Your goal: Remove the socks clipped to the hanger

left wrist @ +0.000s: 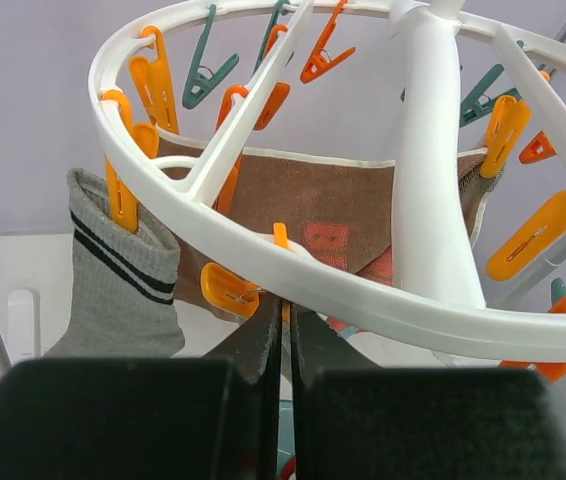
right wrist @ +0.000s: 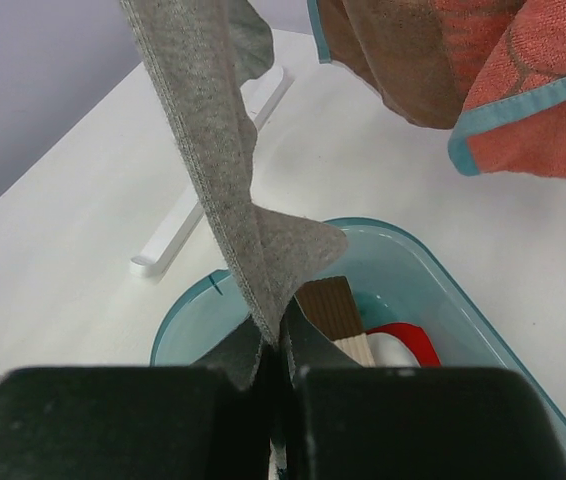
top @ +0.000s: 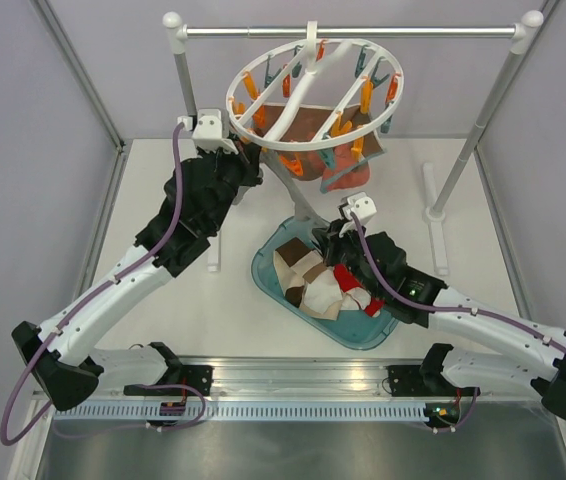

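Note:
The white ring hanger (top: 231,100) hangs by its hook from the rail, with orange and teal clips round its rim (left wrist: 363,290). My left gripper (top: 246,158) is at the ring's near left side, shut on the tail of an orange clip (left wrist: 285,305). A grey sock with dark stripes (left wrist: 123,280) hangs from another orange clip to its left. My right gripper (top: 325,237) is shut on the lower end of a grey sock (right wrist: 233,200) that stretches up toward the hanger, above the teal basin (right wrist: 443,270). Several socks (top: 323,285) lie in the basin.
A brown cloth (left wrist: 303,200) and a coral cloth (right wrist: 543,90) hang from the hanger's far side. The metal rail (top: 353,32) on white posts stands at the back, with its feet on the table. The teal basin (top: 268,270) sits between the arms.

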Controlling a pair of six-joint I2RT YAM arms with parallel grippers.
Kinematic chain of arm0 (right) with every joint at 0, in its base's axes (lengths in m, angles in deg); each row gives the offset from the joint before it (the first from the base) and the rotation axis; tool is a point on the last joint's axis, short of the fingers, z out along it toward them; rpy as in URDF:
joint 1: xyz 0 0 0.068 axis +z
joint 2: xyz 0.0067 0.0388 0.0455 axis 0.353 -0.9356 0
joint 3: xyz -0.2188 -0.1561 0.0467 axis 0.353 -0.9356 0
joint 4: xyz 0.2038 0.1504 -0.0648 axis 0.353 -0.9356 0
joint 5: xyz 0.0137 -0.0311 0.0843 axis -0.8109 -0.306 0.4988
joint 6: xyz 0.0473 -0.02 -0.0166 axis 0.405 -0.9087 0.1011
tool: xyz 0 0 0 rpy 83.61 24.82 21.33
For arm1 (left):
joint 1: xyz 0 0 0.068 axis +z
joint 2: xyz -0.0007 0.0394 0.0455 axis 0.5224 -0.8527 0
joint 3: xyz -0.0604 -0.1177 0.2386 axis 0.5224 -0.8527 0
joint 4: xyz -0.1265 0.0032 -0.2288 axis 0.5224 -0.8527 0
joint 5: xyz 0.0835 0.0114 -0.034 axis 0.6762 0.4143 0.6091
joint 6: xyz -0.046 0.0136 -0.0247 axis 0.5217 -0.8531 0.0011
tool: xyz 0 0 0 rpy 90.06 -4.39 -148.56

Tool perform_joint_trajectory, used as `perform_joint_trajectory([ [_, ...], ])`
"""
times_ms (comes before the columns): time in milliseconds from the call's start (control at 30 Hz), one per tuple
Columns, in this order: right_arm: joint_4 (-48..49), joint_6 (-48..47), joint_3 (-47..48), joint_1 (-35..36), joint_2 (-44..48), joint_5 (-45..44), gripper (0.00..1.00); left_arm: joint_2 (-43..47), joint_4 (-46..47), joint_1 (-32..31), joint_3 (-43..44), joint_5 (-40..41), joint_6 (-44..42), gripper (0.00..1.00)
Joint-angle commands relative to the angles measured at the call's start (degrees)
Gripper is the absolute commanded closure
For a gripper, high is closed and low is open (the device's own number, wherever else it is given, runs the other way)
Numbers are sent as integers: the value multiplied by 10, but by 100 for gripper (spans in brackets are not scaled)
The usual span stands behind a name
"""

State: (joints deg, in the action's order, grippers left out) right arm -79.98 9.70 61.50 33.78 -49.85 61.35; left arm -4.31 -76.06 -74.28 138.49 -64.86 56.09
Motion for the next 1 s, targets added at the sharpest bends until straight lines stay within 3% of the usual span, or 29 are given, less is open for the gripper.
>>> perform_joint_trajectory([
  [0, -15, 2, -9, -1, 13, -16, 99, 5, 16, -1, 26, -13, -13, 94],
  [100, -15, 5, -5, -1, 13, -9, 99, 16, 13, 0, 14, -31, 1, 79],
  [133, -15, 5, -4, -1, 13, -5, 99, 17, 8, -1, 8, -34, 9, 67],
  [167, -15, 5, -1, -1, 13, -5, 99, 21, 6, 0, 4, -42, 15, 61],
  [267, -15, 1, 5, -1, 12, -3, 99, 40, 2, 0, -16, -52, 32, 47],
  [467, -14, 3, 10, -1, 9, 4, 99, 69, -11, -1, -52, -50, 52, 44],
  [967, -8, 10, 22, 0, -7, 11, 99, 27, 19, -2, -40, -7, 67, 41],
])
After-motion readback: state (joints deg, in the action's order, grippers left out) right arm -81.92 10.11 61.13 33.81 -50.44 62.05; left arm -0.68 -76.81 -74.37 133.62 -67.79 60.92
